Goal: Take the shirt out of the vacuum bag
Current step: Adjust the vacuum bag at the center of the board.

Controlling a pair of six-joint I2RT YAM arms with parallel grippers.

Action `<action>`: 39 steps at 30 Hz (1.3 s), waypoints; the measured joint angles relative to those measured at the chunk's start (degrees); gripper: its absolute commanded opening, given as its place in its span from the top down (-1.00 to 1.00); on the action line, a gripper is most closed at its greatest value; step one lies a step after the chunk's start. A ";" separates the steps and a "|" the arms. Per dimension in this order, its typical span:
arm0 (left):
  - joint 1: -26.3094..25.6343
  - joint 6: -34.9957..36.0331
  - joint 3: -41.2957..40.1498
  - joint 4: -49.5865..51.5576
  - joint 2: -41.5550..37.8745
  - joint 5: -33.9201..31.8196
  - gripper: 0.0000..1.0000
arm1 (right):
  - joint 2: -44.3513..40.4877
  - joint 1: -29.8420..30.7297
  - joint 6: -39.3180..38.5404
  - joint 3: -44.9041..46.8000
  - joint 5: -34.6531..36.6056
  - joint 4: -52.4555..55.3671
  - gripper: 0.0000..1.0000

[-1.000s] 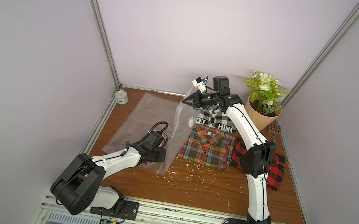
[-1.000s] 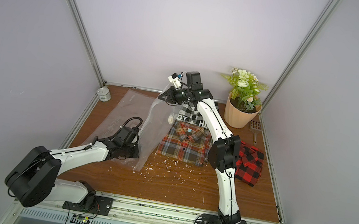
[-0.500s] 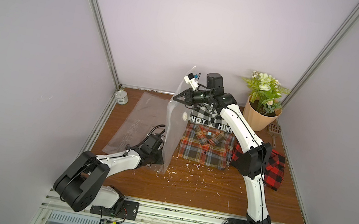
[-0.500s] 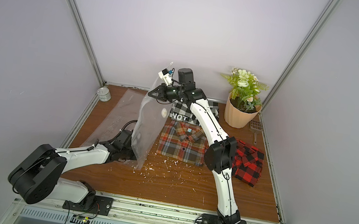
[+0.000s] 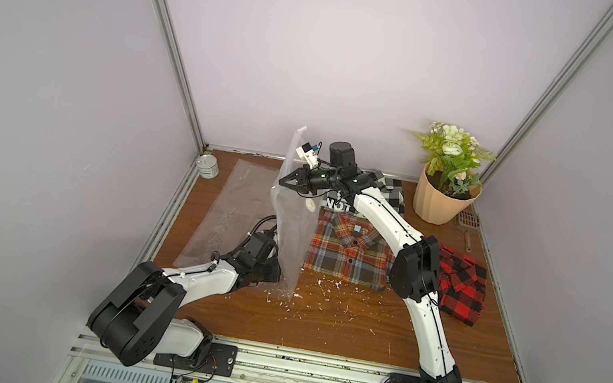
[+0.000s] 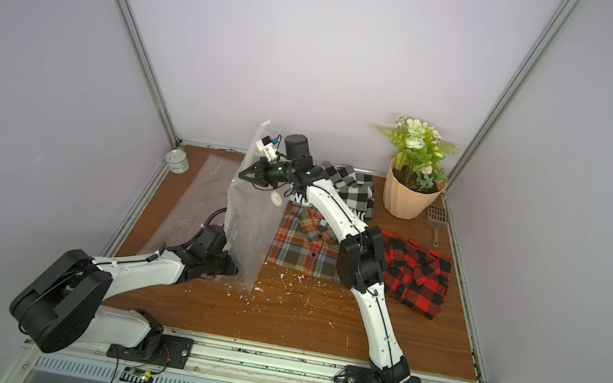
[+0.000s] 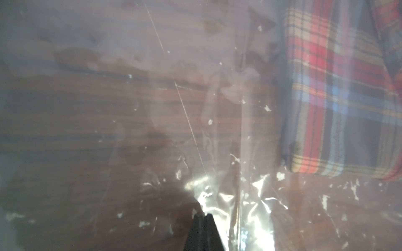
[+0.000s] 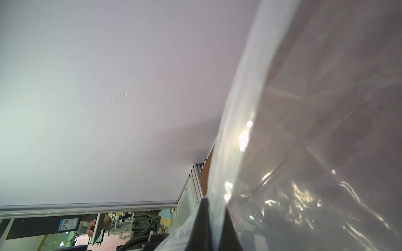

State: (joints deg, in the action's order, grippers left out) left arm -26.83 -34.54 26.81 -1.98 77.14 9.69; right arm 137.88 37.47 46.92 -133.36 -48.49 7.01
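Right gripper (image 5: pixel 284 183) is clamped on the top edge of the bag (image 5: pixel 290 240) and left gripper (image 7: pixel 201 218) pinches its bottom corner down by the table (image 5: pixel 336 328), I guess to stretch it upright, looking empty, clear of the shirt (image 5: pixel 349 250) lying flat just beside it.

Low: left gripper (image 7: pixel 201 216), arm folded sharply at the elbow, jaws pinched on bag (image 5: pixel 289 236) bottom corner. High: right gripper (image 5: pixel 283 183), arm arched forward, jaws clamped on bag's upper edge.
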 measured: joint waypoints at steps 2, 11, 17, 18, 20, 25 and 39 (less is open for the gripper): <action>0.07 0.00 0.00 0.00 0.00 0.35 0.98 | 1.09 0.09 2.67 0.00 0.04 -3.63 1.00; 0.44 -0.24 -0.70 -0.90 -0.31 1.03 0.98 | 4.74 1.95 17.53 -0.26 1.75 -22.47 1.00; 1.38 -0.98 -2.08 -1.20 -1.86 2.10 0.98 | 7.04 3.96 23.34 -1.57 2.78 -30.62 0.99; 1.55 -1.07 -2.14 -1.05 -2.01 2.21 0.98 | 7.30 4.28 24.11 -1.46 3.10 -31.32 0.98; 1.86 -1.14 -2.23 -0.74 -2.25 2.54 0.98 | 7.41 4.79 25.22 -0.48 3.28 -33.33 0.96; 2.36 -1.57 -2.38 0.57 -3.28 3.39 0.98 | 7.41 5.62 25.81 3.30 3.65 -36.89 0.95; 4.35 -5.60 -0.96 8.48 -23.54 4.52 0.98 | 7.41 6.21 24.87 11.98 5.81 -39.56 0.96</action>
State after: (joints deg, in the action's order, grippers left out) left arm -22.48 -40.14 25.85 6.50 53.60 14.22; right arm 145.29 43.68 71.79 -121.38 -42.68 -32.56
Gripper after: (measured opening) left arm 0.044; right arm 0.053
